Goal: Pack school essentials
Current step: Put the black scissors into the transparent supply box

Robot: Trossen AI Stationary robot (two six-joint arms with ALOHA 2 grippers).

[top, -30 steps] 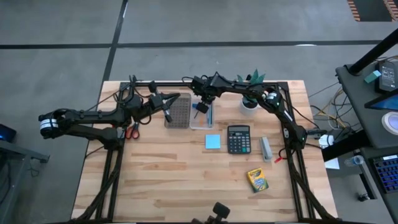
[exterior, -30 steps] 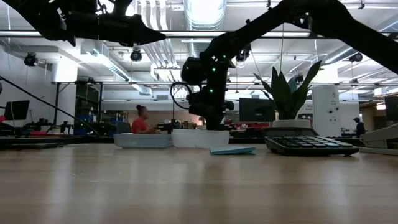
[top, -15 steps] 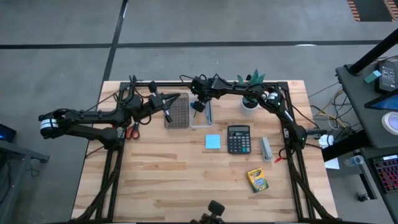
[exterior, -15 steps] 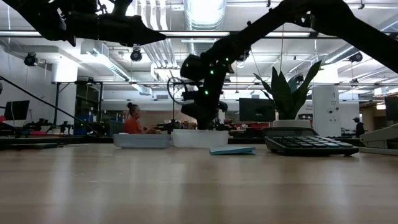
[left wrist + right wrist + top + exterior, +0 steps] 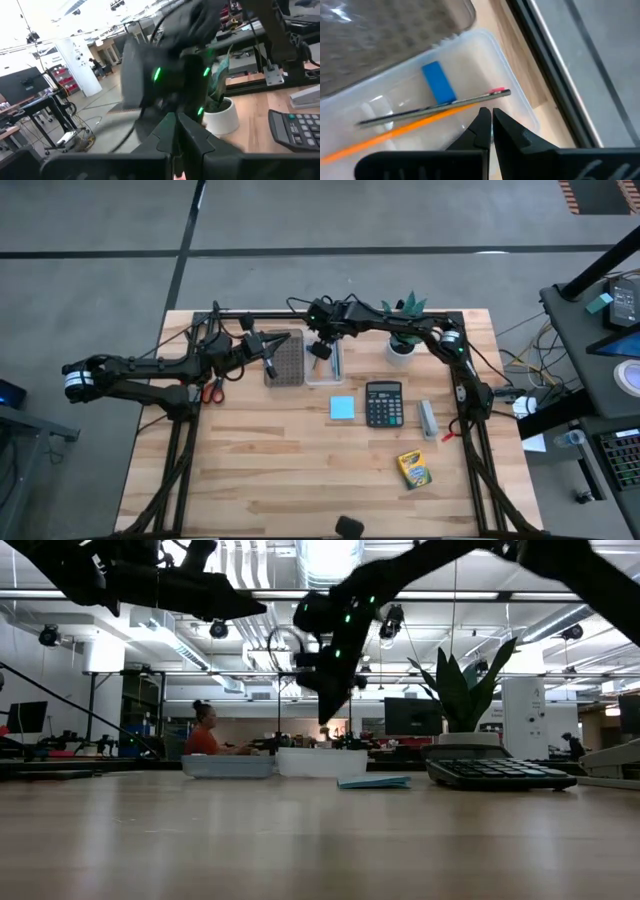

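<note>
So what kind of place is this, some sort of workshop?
It looks like a robotics lab or open workshop. The low view shows exposed ceiling ducts and benches with monitors behind the wooden table, and a person sits working in the background.

No legible text, label, brand, number or sign was found in any view. Print on the crayon box [image 5: 413,470] was too small to be read. The key markings of the calculator [image 5: 384,403] could not be resolved. Markings on a white pillar [image 5: 80,62] in the room behind were seen but could not be read.
</note>
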